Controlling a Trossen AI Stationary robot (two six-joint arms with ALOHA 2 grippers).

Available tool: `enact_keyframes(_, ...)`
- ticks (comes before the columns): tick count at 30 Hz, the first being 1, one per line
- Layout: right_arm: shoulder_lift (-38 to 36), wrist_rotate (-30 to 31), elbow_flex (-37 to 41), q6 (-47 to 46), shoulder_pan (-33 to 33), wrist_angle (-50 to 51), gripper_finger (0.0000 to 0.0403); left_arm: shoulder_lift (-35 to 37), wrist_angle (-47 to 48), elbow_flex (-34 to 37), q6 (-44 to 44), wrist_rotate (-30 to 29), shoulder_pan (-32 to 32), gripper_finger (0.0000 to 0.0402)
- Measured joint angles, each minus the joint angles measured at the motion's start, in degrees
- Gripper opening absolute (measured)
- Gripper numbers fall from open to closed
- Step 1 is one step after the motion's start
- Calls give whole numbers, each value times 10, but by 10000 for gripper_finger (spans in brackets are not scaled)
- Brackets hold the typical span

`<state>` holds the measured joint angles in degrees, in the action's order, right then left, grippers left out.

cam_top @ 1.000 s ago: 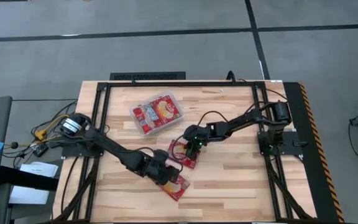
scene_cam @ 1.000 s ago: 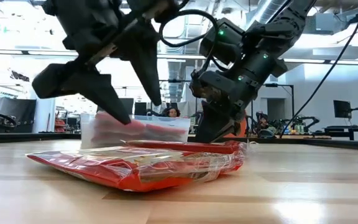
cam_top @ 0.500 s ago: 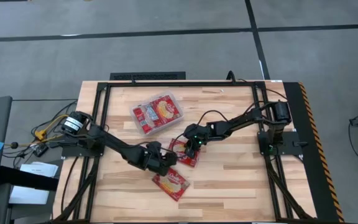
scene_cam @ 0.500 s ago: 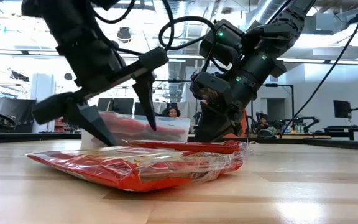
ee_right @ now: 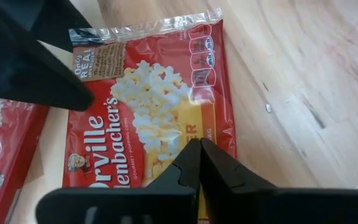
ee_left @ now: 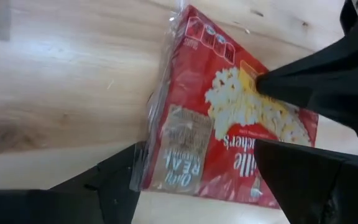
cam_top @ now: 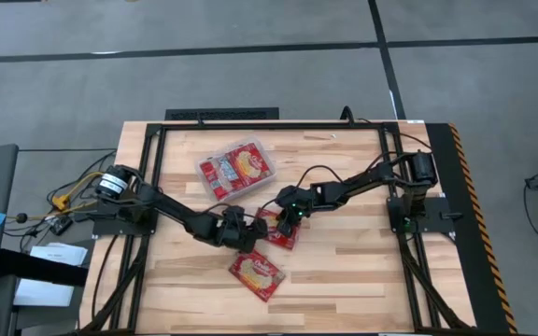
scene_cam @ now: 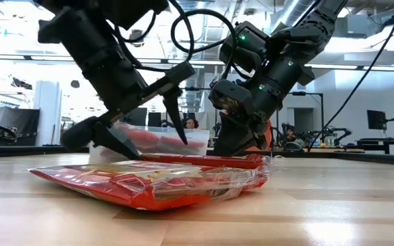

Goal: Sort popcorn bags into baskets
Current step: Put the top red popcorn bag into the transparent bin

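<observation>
One red popcorn bag (cam_top: pixel 282 239) lies flat, picture side up, at the table's middle. My right gripper (ee_right: pixel 201 144) is shut with its tips down on that bag (ee_right: pixel 148 106). My left gripper (ee_left: pixel 201 146) is open and low over the same bag (ee_left: pixel 229 124). Its fingers stand on either side of the bag's end, and I cannot tell whether they touch it. A second popcorn bag (cam_top: pixel 255 273) lies flat nearer the front edge, free of both grippers. The clear basket (cam_top: pixel 215 196) at the far left holds more red bags. My right gripper rests its shut fingertips on the middle bag's printed face, on the yellow band beside the popcorn picture (ee_right: pixel 185 121). The fingers slant down from the table's right side. The bag lies flat on the table under them.
In the low view the front bag (scene_cam: pixel 149 181) lies before the middle bag (scene_cam: pixel 204 160), with the basket (scene_cam: pixel 197 140) behind both. Black frame rails (cam_top: pixel 250 124) run round the tabletop. Bare wood lies to the right and front.
My left gripper has gone from over the front bag toward the table's far edge and the middle bag, sinking and rolling as it went, its fingers open. The front bag stays flat where it was. My right gripper and the middle bag have kept still.
</observation>
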<state>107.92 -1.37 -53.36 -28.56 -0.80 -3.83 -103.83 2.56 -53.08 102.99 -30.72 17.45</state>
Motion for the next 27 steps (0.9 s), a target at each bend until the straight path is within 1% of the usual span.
enact_keyframes(4,0,0,0,0,0,-9,19,-12,-17,-1,-4,6,-11,287)
enact_keyframes(6,0,1,0,0,0,-17,15,-19,-31,-1,-7,10,-14,275)
enact_keyframes(8,0,2,0,0,0,-21,14,-20,-38,-1,-13,14,-15,254)
enact_keyframes(11,0,2,1,1,0,-23,21,-21,-35,0,-14,15,-15,207)
enact_keyframes(15,0,2,1,1,-2,-23,33,-22,-35,0,-13,21,-16,128)
enact_keyframes(20,0,1,1,8,-2,-24,23,-24,-46,0,-44,27,-19,26)
enact_keyframes(21,0,-1,1,13,-2,-24,20,-24,-52,0,-46,33,-20,15)
enact_keyframes(23,-13,-10,1,21,-2,-7,16,-24,-68,0,-57,50,-22,10)
enact_keyframes(27,-72,-19,0,58,-8,54,18,-18,-80,-7,-95,102,-24,4)
